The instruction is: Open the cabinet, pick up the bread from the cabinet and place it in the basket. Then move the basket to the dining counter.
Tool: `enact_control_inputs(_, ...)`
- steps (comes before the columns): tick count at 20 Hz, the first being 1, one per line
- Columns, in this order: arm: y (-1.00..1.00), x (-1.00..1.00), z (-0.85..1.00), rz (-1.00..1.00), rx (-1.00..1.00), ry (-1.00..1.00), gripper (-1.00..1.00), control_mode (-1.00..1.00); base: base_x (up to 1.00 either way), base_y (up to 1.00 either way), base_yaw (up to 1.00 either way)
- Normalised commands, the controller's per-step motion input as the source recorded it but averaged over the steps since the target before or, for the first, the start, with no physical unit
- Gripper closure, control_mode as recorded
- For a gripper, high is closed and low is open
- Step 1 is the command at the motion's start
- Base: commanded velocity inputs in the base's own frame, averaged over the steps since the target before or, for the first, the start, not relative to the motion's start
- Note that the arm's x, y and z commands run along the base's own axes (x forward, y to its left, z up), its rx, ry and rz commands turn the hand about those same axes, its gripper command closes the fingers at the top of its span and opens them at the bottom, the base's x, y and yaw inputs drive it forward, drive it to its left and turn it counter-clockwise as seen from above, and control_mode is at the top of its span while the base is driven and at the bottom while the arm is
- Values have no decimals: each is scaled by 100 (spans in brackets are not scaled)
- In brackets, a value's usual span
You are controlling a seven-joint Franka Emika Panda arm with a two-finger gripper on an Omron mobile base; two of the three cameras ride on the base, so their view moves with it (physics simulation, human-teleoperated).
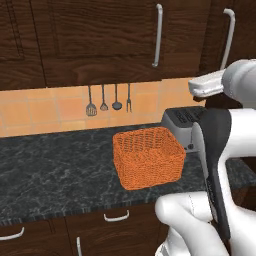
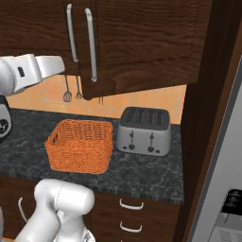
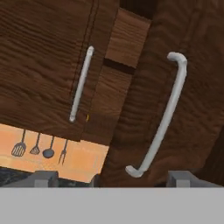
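The dark wood cabinet (image 3: pixel 48 57) takes up most of the hand view. Its left door is flat, with a silver bar handle (image 3: pixel 82 85). The right door (image 2: pixel 142 42) stands ajar, swung out a little, and its curved handle (image 3: pixel 162 120) is close in front of me. Through the gap between the doors a strip of the wooden interior (image 3: pixel 127 43) shows. My gripper (image 3: pixel 113 180) is open and empty, with the handle's lower end just above the gap between its fingers. The orange wicker basket (image 1: pixel 147 157) sits on the black granite worktop below. The bread is hidden. The dining counter is out of view.
A silver toaster (image 2: pixel 144 131) stands right beside the basket on the black granite worktop (image 1: pixel 55 170). Kitchen utensils (image 1: pixel 107 102) hang on the orange tiled wall. Low drawers (image 2: pixel 132 208) run under the worktop. A tall wood panel and a fridge (image 2: pixel 222 179) close the right side.
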Motion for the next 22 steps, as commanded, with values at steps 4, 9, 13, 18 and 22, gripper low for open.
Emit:
enact_control_inputs(4, 62, 89, -18, 0, -41, 21, -100, -100, 0, 0, 0)
enact_control_inputs(9, 3, 100, -8, -2, -25, 28, -100, -100, 0, 0, 0)
enact_control_inputs(13, -3, 100, -37, -4, -30, 24, -100, -100, 0, 0, 0)
enact_control_inputs(18, -23, 92, -25, -9, -27, 19, -100, -100, 0, 0, 0)
enact_control_inputs(22, -72, 58, -3, -11, -8, 18, -100, -100, 0, 0, 0)
